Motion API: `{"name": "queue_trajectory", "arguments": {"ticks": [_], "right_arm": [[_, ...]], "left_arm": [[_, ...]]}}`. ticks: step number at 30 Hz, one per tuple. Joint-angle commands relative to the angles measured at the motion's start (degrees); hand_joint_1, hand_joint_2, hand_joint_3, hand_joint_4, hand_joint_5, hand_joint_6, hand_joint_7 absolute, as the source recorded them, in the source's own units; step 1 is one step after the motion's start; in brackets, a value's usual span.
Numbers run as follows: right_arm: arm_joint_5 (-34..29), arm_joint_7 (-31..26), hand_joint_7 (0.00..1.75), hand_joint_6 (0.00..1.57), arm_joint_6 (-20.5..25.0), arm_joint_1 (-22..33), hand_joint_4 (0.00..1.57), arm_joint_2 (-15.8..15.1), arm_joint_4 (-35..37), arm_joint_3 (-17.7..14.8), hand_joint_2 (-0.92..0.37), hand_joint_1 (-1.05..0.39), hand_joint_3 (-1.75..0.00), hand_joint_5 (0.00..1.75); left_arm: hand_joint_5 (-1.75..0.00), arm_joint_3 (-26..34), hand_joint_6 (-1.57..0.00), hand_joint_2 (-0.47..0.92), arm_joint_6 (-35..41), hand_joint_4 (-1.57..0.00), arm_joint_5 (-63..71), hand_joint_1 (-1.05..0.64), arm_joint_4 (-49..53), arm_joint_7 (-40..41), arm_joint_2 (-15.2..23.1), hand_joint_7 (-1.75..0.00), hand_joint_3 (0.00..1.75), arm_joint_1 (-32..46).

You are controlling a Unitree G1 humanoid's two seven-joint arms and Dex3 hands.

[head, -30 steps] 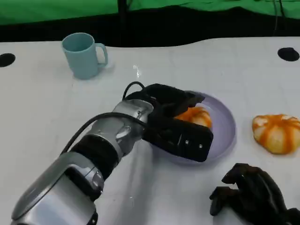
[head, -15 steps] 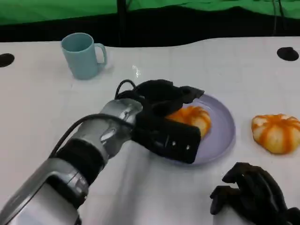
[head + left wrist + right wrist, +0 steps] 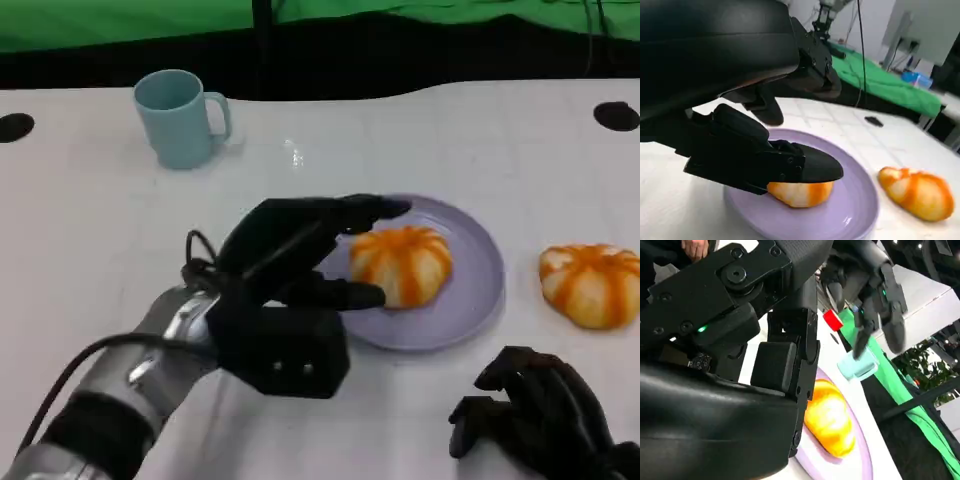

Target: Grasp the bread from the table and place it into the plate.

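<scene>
The bread (image 3: 402, 264) lies in the lilac plate (image 3: 478, 290), a rounded bun with a pale, creamy crust crossed by orange stripes that fan out from its top like the segments of a pumpkin; in the left wrist view (image 3: 801, 193) its underside rests flat on the plate's floor, and in the right wrist view (image 3: 831, 426) it glows yellow-orange under the light. The plate sits on the white worktop (image 3: 90, 230), roughly midway between the near and far edges and a little toward the right edge. The left hand (image 3: 290, 285) hovers at the plate's left rim with its fingers spread apart and holding nothing, the fingertips reaching over the rim close to the bun but apart from it. A second bun (image 3: 592, 284) of the same striped look (slightly flatter, as far as can be told) lies on the worktop just right of the plate, near the right edge. The right hand (image 3: 540, 415) rests at the near right corner, its fingers curled in with nothing in them. A pale blue mug (image 3: 182, 118) stands toward the far left corner, handle pointing right.
</scene>
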Motion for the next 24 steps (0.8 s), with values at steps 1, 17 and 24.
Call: {"name": "queue_trajectory", "arguments": {"ticks": [1,17,24], "right_arm": [[1.3,0.5,0.36,1.57,0.7,0.0,1.57,-0.4,-0.3,-0.7,-0.72,-1.04,0.0,0.73],[2.1,0.5,0.37,1.57,2.2,0.3,1.57,-0.7,-1.0,-0.9,-0.69,-1.04,0.0,0.73],[1.8,0.7,0.37,1.57,1.9,0.4,1.57,-0.8,-1.2,-0.9,-0.7,-1.03,-0.01,0.73]], "left_arm": [[-1.49,3.3,-0.41,0.92,-4.8,-0.53,-7.0,-0.63,-2.3,-2.8,1.3,-1.18,0.28,4.6],[-1.75,12.8,-0.45,0.92,-3.0,-0.63,-37.2,-0.67,-12.2,-25.6,-1.3,-1.74,0.34,20.7],[-1.75,16.7,-0.58,0.92,4.2,-0.75,-50.0,-0.73,-15.8,-34.0,-4.7,-1.74,0.3,26.9]]}}
